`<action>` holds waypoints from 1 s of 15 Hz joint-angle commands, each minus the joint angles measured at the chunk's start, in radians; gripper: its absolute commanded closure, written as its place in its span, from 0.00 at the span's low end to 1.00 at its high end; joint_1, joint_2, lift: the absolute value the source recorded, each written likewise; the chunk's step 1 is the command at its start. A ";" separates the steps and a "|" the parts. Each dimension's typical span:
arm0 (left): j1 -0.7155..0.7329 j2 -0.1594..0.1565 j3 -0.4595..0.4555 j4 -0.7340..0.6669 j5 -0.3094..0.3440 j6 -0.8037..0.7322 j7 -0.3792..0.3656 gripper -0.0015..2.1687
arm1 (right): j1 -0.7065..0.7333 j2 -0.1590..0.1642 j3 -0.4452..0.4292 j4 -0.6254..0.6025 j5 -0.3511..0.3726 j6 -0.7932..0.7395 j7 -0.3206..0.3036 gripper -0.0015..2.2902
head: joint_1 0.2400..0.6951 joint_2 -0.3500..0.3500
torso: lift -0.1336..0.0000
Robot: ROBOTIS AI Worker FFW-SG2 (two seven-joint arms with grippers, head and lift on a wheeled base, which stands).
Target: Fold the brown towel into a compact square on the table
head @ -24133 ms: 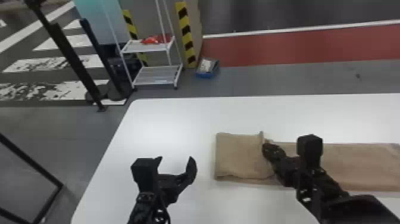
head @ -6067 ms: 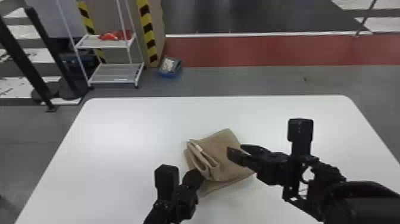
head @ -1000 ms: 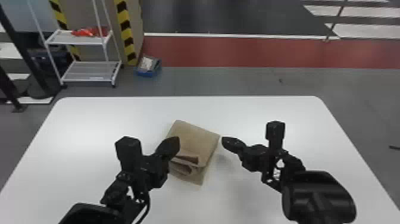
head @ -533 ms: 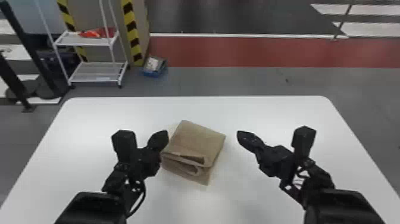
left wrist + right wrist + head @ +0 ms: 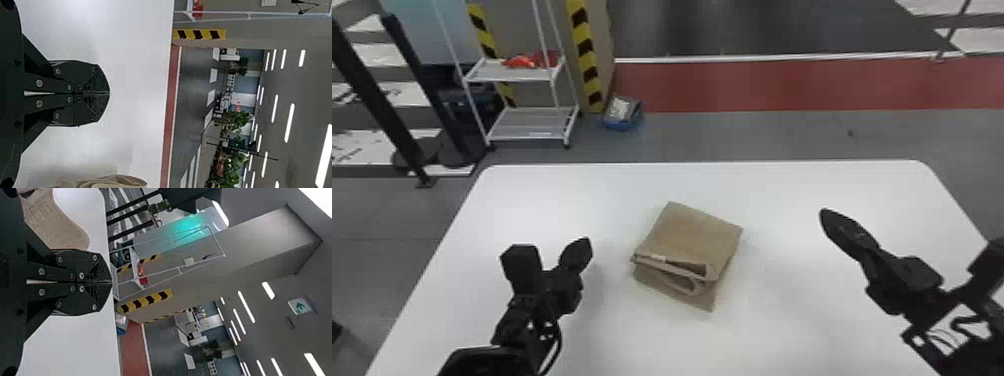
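Observation:
Folded into a thick, roughly square packet, the brown towel [image 5: 693, 235] lies turned at an angle on the white table [image 5: 772, 340], its rolled layers showing along the near edge. Left of it, apart from it, is my left gripper [image 5: 578, 255]; in the left wrist view the left gripper [image 5: 109, 94] is shut with nothing between its fingers, and the towel [image 5: 113, 182] shows at the bottom edge. Farther off on the towel's right is my right gripper [image 5: 824, 215]. Seen in the right wrist view, the right gripper [image 5: 112, 282] is shut and empty, with the towel [image 5: 58, 223] beyond it.
Beyond the table's far edge stand a white shelf cart [image 5: 532, 125] with red items on it, a post with yellow and black stripes [image 5: 586, 55], and a blue box [image 5: 623, 112] on the floor. Dark stands [image 5: 382, 110] are at the far left.
Both grippers have drawn away from the towel, the left one to the left and the right one to the right. Earlier the left gripper was at the towel's left side. The head view has shifted slightly.

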 commanded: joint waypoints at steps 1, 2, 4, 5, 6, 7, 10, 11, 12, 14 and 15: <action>0.006 -0.005 -0.013 0.008 0.003 -0.002 -0.021 0.91 | 0.021 0.001 -0.088 -0.005 -0.070 0.009 0.020 0.93 | 1.00 0.58 | 0.58; 0.009 -0.010 -0.021 0.008 0.005 -0.002 -0.035 0.91 | 0.038 0.001 -0.119 -0.013 -0.099 0.009 0.026 0.93 | 1.00 0.52 | 0.58; 0.011 -0.010 -0.047 0.010 0.006 -0.002 -0.041 0.91 | 0.053 0.001 -0.171 -0.004 -0.139 -0.004 0.027 0.93 | 1.00 0.46 | 0.58; 0.012 -0.010 -0.061 0.012 0.008 -0.002 -0.043 0.91 | 0.056 0.001 -0.194 0.005 -0.152 -0.004 0.035 0.93 | 1.00 0.43 | 0.58; 0.017 -0.010 -0.082 0.012 0.008 -0.002 -0.038 0.91 | 0.059 0.001 -0.216 0.021 -0.161 -0.007 0.049 0.93 | 1.00 0.39 | 0.58; 0.022 -0.008 -0.113 0.018 0.005 -0.014 -0.034 0.91 | 0.059 0.001 -0.231 0.033 -0.164 -0.007 0.059 0.93 | 1.00 0.34 | 0.58; 0.028 -0.013 -0.155 0.038 0.006 -0.027 -0.029 0.91 | 0.056 0.001 -0.242 0.056 -0.168 -0.013 0.075 0.93 | 1.00 0.26 | 0.58; 0.037 -0.013 -0.165 0.027 0.006 -0.027 -0.031 0.91 | 0.050 0.001 -0.242 0.059 -0.168 -0.013 0.075 0.93 | 1.00 0.24 | 0.58; 0.049 -0.011 -0.168 0.013 0.008 -0.024 -0.037 0.91 | 0.045 0.001 -0.242 0.065 -0.168 -0.013 0.075 0.93 | 1.00 0.21 | 0.58; 0.097 -0.013 -0.173 -0.050 0.020 -0.011 -0.041 0.91 | 0.041 0.001 -0.243 0.071 -0.167 -0.013 0.076 0.93 | 1.00 0.19 | 0.58; 0.124 -0.011 -0.175 -0.085 0.029 -0.005 -0.044 0.91 | 0.036 0.001 -0.243 0.078 -0.167 -0.016 0.076 0.93 | 1.00 0.18 | 0.58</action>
